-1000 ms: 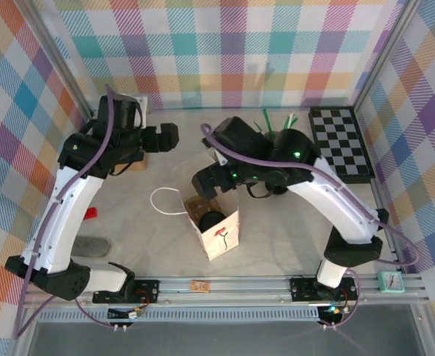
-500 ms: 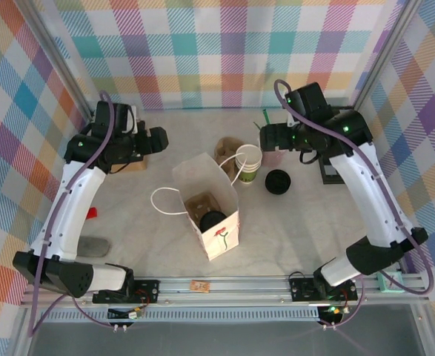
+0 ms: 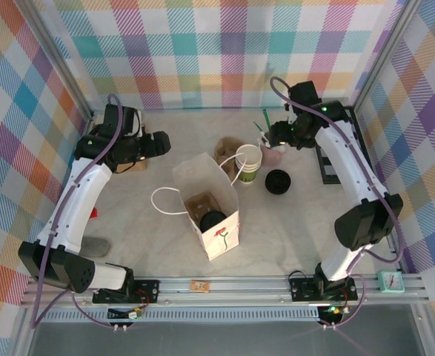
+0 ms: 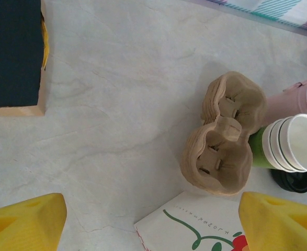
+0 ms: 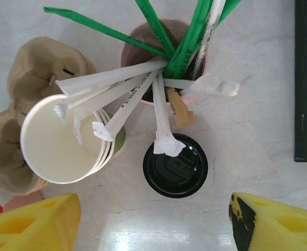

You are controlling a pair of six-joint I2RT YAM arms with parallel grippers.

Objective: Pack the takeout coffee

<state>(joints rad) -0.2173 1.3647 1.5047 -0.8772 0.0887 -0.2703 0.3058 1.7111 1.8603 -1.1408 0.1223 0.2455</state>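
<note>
I'm looking at a pale marbled table boxed in by plaid walls. The white paper bag stands open at the middle, and the takeout coffee sits inside it, black lid up. The left gripper hangs left of the bag, fingers spread wide with nothing between them. The right gripper hovers over a pink cup of straws, fingers likewise wide and empty. Near that cup are a stack of paper cups, cardboard carriers and a loose black lid.

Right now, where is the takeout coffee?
Top view: the takeout coffee sits inside the open paper bag at mid-table, nearer the arms and left of the cup stack.
</note>
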